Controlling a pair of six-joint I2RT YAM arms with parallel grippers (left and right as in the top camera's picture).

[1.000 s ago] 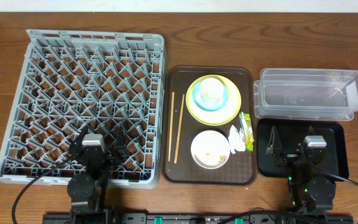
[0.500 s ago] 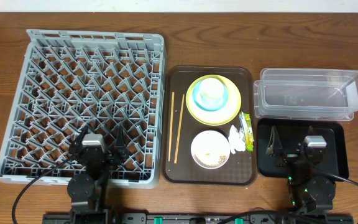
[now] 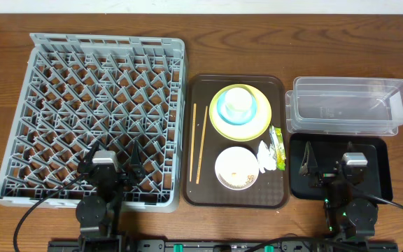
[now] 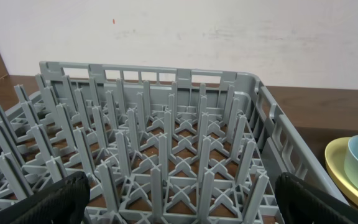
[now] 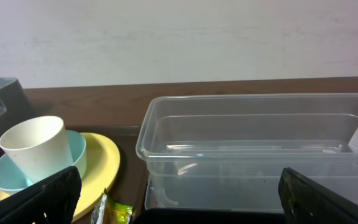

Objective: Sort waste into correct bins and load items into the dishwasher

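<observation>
The grey dishwasher rack fills the left of the table. On a brown serving tray lie chopsticks, a yellow plate carrying a light blue bowl with a white cup in it, and a white bowl with food scraps. A crumpled napkin and a green-yellow sachet sit at the tray's right edge. The clear tub and black tray stand at the right. My left gripper hangs open over the rack's near edge. My right gripper hangs open over the black tray.
In the left wrist view the rack's pegs stand between my fingers. The right wrist view faces the clear tub, with the cup and sachet to its left. A pale wall runs behind the table.
</observation>
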